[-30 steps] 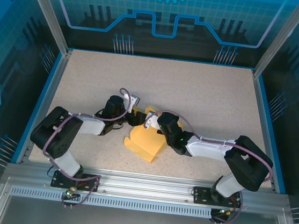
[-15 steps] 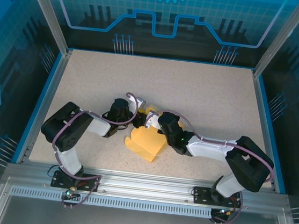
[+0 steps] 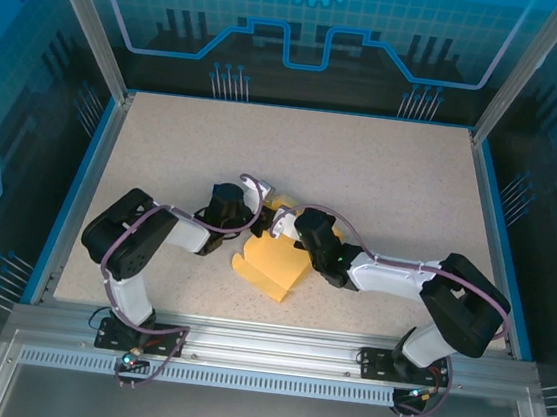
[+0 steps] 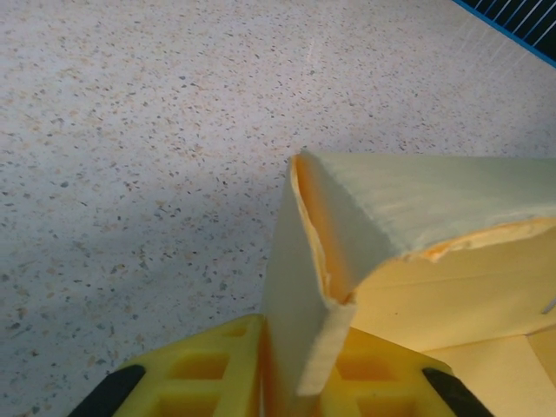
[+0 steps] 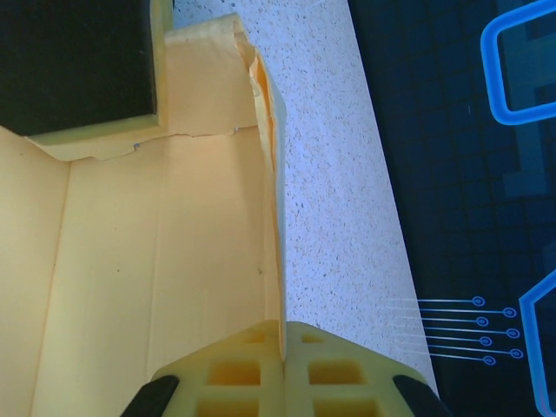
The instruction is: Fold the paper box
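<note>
Step, judged: erecting walls | left gripper [image 4: 300, 382]: closing on upright corner flap of paper box [image 3: 274, 264], directly ahead | right gripper [image 5: 282, 360]: pinching thin side wall, box floor to its left | Next, judged: crease walls inward gently.

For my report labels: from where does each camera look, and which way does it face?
Top external: above and behind the arms, looking down on the table; both arms show, meeting at the paper box.
Left wrist: on the left arm, looking along the left claw, which is closing on a box flap.
Right wrist: looking along the right claw, shut on a box wall.
Shared: the paper box.
</note>
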Robot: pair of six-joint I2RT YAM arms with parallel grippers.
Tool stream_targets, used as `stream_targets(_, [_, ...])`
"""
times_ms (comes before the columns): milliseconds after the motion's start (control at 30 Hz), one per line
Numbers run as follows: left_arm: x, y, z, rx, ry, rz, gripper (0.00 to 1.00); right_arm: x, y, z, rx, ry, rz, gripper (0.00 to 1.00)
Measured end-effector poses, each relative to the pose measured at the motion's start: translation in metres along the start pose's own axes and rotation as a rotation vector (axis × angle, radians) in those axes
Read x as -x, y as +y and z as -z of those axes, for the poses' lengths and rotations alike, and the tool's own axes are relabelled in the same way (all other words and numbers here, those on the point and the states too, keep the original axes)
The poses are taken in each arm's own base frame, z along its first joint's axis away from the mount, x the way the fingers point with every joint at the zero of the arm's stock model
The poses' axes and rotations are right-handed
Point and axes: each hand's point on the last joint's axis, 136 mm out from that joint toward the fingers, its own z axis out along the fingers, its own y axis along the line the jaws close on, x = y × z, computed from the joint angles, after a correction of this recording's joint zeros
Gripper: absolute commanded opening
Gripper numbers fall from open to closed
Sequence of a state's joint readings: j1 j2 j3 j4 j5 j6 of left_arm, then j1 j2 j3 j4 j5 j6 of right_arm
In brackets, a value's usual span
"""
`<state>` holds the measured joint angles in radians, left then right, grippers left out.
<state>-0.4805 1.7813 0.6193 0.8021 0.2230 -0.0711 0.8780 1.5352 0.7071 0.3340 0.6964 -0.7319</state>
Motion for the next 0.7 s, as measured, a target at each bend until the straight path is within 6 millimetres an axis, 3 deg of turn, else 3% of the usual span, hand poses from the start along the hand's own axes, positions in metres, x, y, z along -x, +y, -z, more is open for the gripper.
stream_targets(467, [0.009,0.003,0.005,0.083,-0.014,-0.032,0.02,0.005,-0.001,0.004,0.026,-0.024,-0.076,0.37])
stream_targets(600, [0.02,0.005,0.013,0.134,-0.031,-0.033,0.0,0.016,-0.013,0.017,0.044,-0.076,-0.163,0.45])
stream_targets(700, [0.029,0.01,0.02,0.185,-0.052,-0.011,0.0,0.028,-0.028,0.033,0.058,-0.134,-0.256,0.57])
